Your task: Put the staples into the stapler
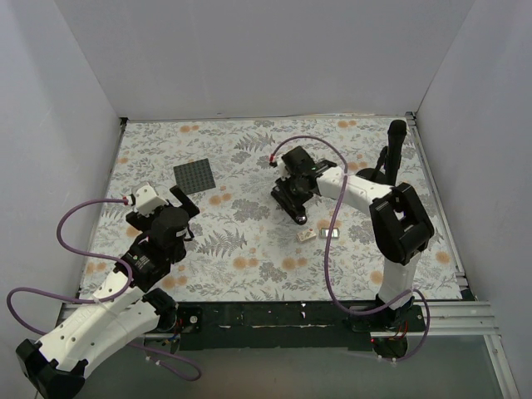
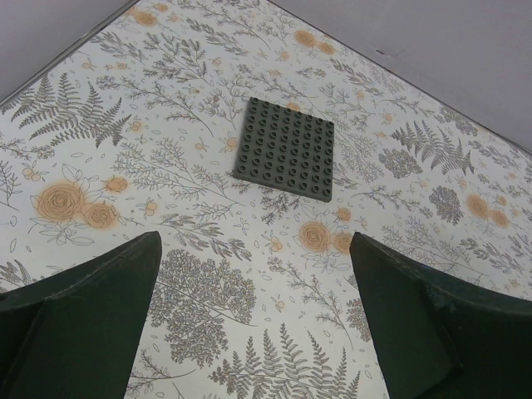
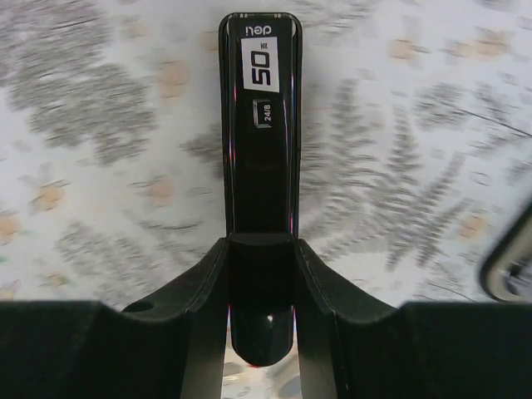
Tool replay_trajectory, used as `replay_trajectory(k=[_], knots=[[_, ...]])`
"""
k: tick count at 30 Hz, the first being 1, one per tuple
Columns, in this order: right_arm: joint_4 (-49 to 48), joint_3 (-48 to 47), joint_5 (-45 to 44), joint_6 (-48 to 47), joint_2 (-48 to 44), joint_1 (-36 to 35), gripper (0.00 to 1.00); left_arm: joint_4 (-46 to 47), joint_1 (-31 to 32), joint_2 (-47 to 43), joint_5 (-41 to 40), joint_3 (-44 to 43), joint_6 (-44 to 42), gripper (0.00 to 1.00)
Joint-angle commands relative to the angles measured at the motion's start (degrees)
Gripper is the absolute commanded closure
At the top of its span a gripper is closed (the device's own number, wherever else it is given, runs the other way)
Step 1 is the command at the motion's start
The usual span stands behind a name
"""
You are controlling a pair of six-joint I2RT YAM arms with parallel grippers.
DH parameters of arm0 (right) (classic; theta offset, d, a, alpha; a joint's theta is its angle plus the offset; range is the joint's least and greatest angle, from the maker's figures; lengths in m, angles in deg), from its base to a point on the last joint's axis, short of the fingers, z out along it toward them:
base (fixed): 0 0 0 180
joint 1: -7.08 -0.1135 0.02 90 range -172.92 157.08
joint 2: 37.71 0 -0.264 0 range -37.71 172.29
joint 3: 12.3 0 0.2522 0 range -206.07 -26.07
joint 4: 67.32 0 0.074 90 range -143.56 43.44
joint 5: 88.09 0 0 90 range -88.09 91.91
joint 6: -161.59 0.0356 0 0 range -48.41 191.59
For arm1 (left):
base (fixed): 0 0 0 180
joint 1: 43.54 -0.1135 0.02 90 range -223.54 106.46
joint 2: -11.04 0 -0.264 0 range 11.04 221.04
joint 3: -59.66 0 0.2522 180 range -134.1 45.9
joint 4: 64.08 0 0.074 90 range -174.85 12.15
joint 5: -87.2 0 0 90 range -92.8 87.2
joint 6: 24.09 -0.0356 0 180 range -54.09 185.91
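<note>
Two grippers in view. Nearest, the left gripper [image 2: 256, 241] hung over the mat [image 2: 166, 166], jaws spread wide, nothing between them. The staples [image 1: 331, 233] and box [image 1: 307, 235] lay just beside each other on the mat, near the stapler [image 1: 295, 214]. The right gripper [image 3: 261, 274] was clenched on one end of the stapler, fingers [image 3: 204, 283] against both its sides. Further off, a grey studded plate [image 1: 194, 175]; far right, a black stand [image 1: 396, 145]

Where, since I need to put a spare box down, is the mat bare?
Bare: the middle stretch between the left gripper and the stapler, and the far strip beyond the studded plate. Crowded: around the stapler, with the staple box and staples beside the right arm.
</note>
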Motion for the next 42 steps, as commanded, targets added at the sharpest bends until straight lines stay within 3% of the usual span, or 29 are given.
replay_trajectory(k=[1,7,12,15,24,34,42], knots=[[-3.14,-2.26,-4.39,1.84,0.79,7.47,0.74,0.4,-0.36,-0.41,-1.41,0.22,-0.27,0.02],[-6.21,-3.14,-4.57,4.13,2.38,13.72,0.68,1.02,-0.36,-0.41,-0.8,0.22,-1.33,0.02],[-6.65,-3.94,-3.78,4.13,-0.08,13.9,0.49,2.69,-0.36,-1.11,1.3,0.3,-4.48,0.02],[-7.0,-3.06,-3.87,4.83,-4.46,13.9,0.41,5.67,-0.36,-2.77,4.9,0.57,-11.66,0.02],[-14.3,13.01,-10.98,6.85,-32.49,14.34,0.23,9.55,-0.36,-14.63,13.35,3.11,-16.53,0.02],[-12.98,32.7,-25.21,6.5,-70.78,14.51,0.2,11.83,-0.45,-30.46,13.71,5.84,-16.53,0.02],[-12.1,44.48,-33.74,5.8,-91.65,14.51,0.14,11.83,-0.45,-36.79,12.12,6.37,-18.64,0.02]])
